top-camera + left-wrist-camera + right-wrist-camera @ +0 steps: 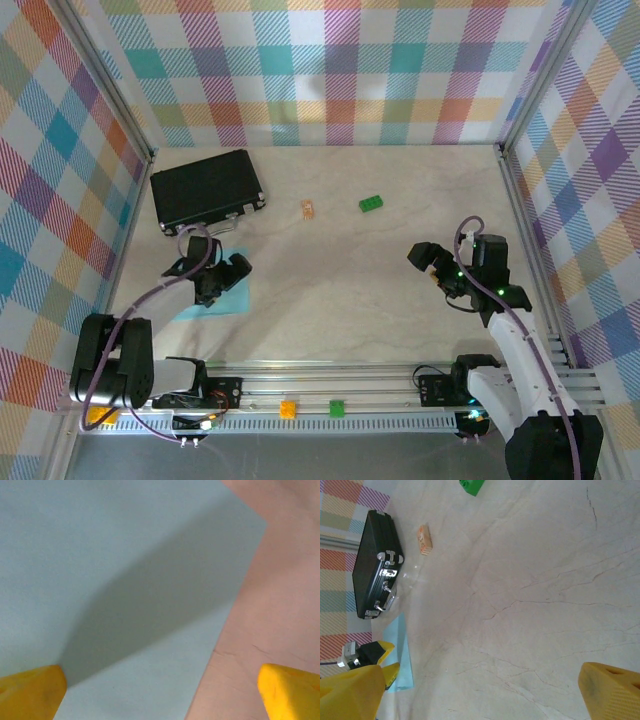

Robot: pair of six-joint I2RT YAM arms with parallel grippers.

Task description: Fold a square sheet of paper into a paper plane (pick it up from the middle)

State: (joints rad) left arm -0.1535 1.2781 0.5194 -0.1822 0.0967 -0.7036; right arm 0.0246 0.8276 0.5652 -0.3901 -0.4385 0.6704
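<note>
Here the square sheet of paper (236,299) (125,580) lies flat on the table (350,300) at the near left, just near of the black case (205,187). The left gripper (215,280) (160,692) sits directly above it, jaws spread wide (one fingertip over paper, one over bare table). The right gripper (430,262) (480,690), likewise spread and holding nothing, hangs at the right, well apart from the sheet.
</note>
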